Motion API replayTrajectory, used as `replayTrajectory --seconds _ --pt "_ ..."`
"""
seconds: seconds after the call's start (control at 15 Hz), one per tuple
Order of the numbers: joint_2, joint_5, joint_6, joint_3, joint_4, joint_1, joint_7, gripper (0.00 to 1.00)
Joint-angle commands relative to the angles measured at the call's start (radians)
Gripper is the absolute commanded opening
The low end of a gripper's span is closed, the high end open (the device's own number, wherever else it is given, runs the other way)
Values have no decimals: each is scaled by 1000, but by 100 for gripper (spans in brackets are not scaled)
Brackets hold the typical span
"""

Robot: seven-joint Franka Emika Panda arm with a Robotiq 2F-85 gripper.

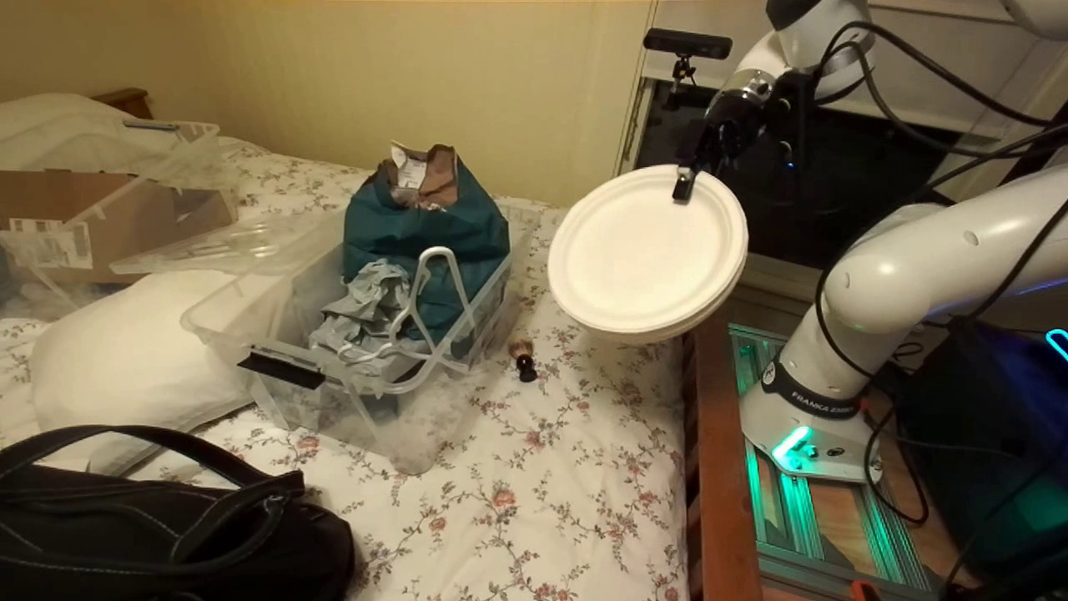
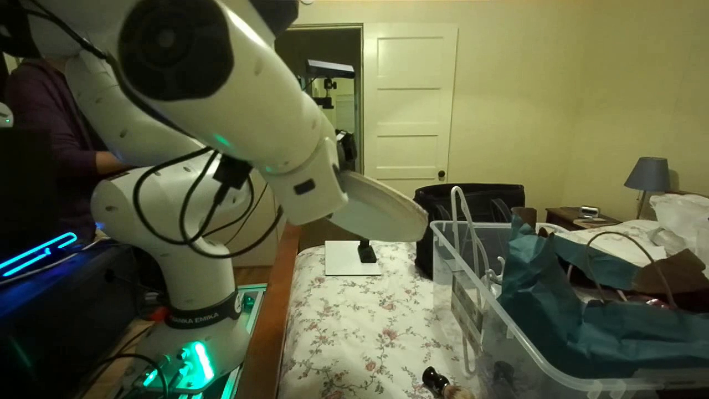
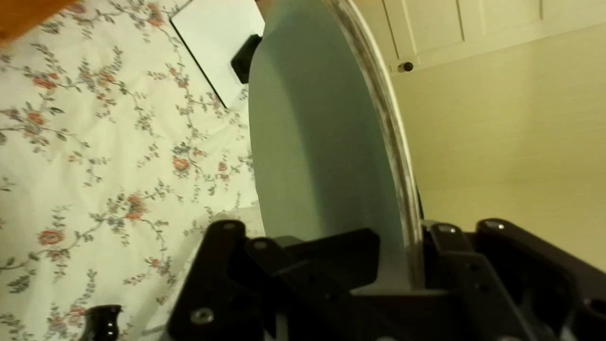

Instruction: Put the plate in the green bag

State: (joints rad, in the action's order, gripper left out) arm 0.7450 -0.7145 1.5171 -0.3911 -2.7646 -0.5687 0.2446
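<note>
Pinching the plate (image 1: 647,250), jaws hang outside the green bag (image 1: 430,229).

In an exterior view the arm (image 1: 926,250) rises from its green-lit base (image 1: 826,438) and runs out of frame; the wrist (image 1: 763,63) slants down from the top, the pincer (image 1: 683,182) aimed downward. In the wrist view its black fingers (image 3: 345,255) face each other, clamped tight.
</note>
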Motion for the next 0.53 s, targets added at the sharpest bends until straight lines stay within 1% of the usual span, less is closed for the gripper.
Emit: replayTrajectory --seconds 0.0,0.07,0.13,0.2,0.27,0.33,0.47 --pt "62 -216 133 88 5 68 -56 0" --pt "54 -284 202 116 8 86 -66 0" --pt "43 -305 253 147 8 99 -70 0" --pt "36 -227 192 98 8 92 -44 0" --pt "35 -252 232 118 8 108 -50 0" --pt "35 -259 250 129 8 116 -55 0" --pt "35 -260 254 131 8 117 -59 0"
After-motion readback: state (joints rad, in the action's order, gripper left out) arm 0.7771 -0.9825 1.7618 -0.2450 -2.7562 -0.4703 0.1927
